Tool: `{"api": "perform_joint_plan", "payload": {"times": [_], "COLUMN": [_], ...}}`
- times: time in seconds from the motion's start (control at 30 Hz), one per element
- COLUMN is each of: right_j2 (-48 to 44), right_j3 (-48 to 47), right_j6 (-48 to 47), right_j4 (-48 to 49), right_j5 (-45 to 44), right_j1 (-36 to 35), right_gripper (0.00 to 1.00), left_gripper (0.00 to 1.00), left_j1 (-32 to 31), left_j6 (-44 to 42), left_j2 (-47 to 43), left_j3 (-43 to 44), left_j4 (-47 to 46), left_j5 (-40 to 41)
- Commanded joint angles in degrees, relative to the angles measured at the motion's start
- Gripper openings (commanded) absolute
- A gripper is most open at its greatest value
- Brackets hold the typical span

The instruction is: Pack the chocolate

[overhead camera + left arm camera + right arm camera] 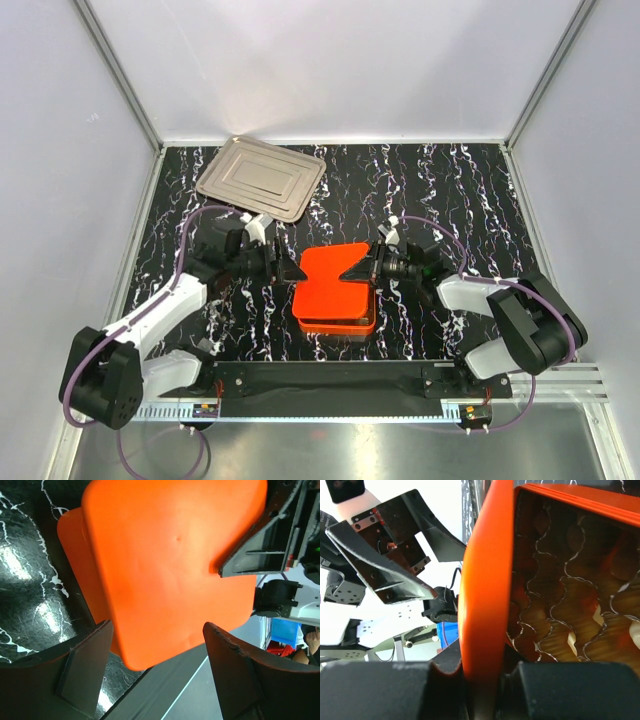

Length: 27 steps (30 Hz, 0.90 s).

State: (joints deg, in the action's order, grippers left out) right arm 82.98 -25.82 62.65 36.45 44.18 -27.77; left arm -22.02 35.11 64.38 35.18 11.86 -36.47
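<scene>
Chocolate (572, 642) lies in the cells of the orange box (335, 322) at table centre; judged light and brittle, it is best handled by the box. The stiff lid (325, 287) is clamped at its right edge by the right gripper (348, 270); the left gripper (298, 270) is held apart.

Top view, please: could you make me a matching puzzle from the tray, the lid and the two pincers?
1 metal tray
2 orange lid
3 left pincer
4 right pincer

a clamped on the lid's edge
b open, gripping nothing
c lying at the far left
d held above the orange box

Pairs: 1-c, 2-d, 3-b, 4-a
</scene>
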Motion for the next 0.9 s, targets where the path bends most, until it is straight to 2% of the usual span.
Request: {"api": "perform_joint_plan", "payload": {"times": [0.0, 0.37, 0.5, 0.87], "right_j2": [-0.4, 0.8, 0.7, -4.8], "right_j3": [-2.9, -4.2, -5.1, -9.0], "right_j6": [-3.9, -7.0, -9.5, -18.3], "right_j4": [-1.8, -7.4, -11.4, -30.2], "right_j5": [0.8, 1.4, 1.6, -5.9], "right_j1": [-0.4, -0.4, -0.4, -0.3], "right_gripper": [0.08, 0.22, 0.30, 0.32], "left_gripper": [0.78, 0.77, 0.77, 0.75], "left_j1": [-0.5, -0.7, -1.2, -3.0], "left_j6": [1.2, 2.2, 4.3, 4.7], "left_j2": [1.4, 2.5, 3.6, 5.1], "left_j3": [-0.7, -2.3, -3.9, -4.0], "left_j4": [-4.4, -6.5, -10.5, -10.7], "left_j5": [2.2, 2.9, -1.0, 0.6]}}
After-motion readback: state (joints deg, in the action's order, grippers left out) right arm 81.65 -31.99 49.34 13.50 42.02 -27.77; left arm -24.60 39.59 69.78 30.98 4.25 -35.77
